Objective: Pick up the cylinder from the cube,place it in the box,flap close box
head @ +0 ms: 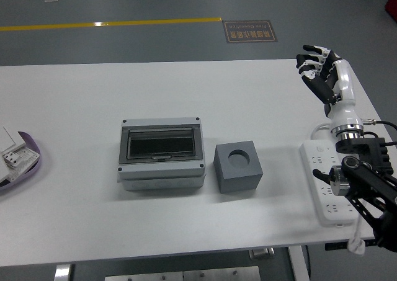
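the fingers [312, 61] of the right hand [324, 70] are loosely spread and slightly bent, holding nothing and touching nothing; the hand is raised at the table's [74, 219] far right edge, well apart from the box [161, 154] and the cube [238, 168]. its forearm rises above a white power strip [325, 175] with a coiled cord. the grey box sits mid-table with its dark transparent flap down. the grey cube stands just beside it on the right, its round socket empty. the cylinder cannot be seen anywhere; whether it lies inside the box cannot be told. a purple-rimmed tray [25, 163] pokes in at the left edge.
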You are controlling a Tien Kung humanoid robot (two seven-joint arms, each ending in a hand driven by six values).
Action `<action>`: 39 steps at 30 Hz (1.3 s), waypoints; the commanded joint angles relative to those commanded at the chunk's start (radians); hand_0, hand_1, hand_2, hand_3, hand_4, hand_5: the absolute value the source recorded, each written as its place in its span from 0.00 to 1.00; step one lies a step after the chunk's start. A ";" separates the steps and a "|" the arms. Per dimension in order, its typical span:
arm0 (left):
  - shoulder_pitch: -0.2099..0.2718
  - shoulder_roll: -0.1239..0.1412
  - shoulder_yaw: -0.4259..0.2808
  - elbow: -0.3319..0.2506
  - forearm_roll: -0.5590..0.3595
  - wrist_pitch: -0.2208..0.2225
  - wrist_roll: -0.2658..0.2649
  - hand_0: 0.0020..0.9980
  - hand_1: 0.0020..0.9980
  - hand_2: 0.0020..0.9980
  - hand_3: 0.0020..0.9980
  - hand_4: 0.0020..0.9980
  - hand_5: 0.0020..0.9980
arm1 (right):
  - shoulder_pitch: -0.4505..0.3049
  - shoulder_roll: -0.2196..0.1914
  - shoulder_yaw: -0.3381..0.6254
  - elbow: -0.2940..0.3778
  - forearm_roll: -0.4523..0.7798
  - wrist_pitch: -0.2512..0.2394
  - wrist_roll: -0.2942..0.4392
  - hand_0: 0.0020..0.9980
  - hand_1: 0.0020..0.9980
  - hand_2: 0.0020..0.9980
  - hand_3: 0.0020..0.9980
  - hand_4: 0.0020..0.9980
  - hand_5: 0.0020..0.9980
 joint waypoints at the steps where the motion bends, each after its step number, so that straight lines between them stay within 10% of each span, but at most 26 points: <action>1: 0.000 -0.002 0.000 0.000 0.000 0.000 0.000 0.50 0.56 0.56 0.59 0.71 0.31 | 0.000 0.006 0.018 -0.011 0.021 0.005 0.017 0.61 0.61 0.63 0.64 0.77 0.34; 10: 0.003 -0.007 -0.025 -0.003 0.060 -0.008 0.011 0.50 0.56 0.56 0.59 0.71 0.31 | -0.027 0.053 0.030 -0.053 0.299 0.154 0.194 0.71 0.64 0.64 0.62 0.77 0.39; 22: 0.002 -0.009 -0.028 -0.006 0.064 -0.013 0.012 0.51 0.56 0.56 0.60 0.71 0.31 | -0.023 0.076 -0.024 0.026 0.120 0.055 0.062 0.73 0.65 0.66 0.63 0.79 0.41; 39: -0.002 -0.002 -0.017 -0.001 0.040 0.000 -0.003 0.52 0.56 0.57 0.60 0.71 0.30 | -0.064 0.075 0.026 0.034 0.088 0.043 0.096 0.74 0.65 0.66 0.64 0.78 0.44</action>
